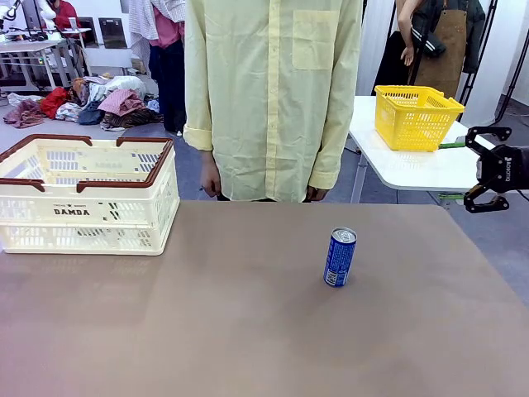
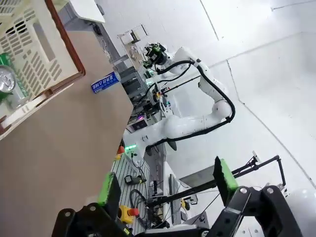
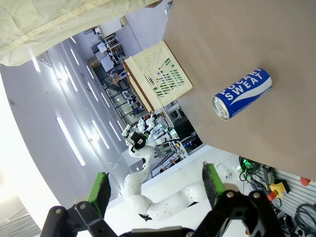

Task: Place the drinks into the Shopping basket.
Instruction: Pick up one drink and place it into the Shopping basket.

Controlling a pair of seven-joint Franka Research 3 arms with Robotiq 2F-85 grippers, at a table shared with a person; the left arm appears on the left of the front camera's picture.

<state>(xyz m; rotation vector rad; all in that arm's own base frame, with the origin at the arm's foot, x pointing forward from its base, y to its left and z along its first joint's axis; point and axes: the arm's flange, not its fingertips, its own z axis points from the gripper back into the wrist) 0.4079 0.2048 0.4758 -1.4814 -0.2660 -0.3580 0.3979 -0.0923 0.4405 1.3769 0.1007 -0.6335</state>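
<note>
Desk [image 1: 207, 331]: Shopping basket [image 1: 87, 207] at left rear, drink can [image 2: 6, 80] inside; Pocari Sweat can [image 1: 340, 257] upright, right of centre; person [image 1: 273, 99] behind.

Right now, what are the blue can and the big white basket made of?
Blue can: probably metal, with a glossy printed side; its bare silver top shines. Shopping basket: looks like hard plastic, matte cream with a dark brown-red rim; its walls are moulded in neat rows of slots.

blue can [image 1: 340, 257]: upright, table right of centre | green can [image 2: 6, 79]: inside Shopping basket [image 1: 83, 217] | basket: table's left
</note>
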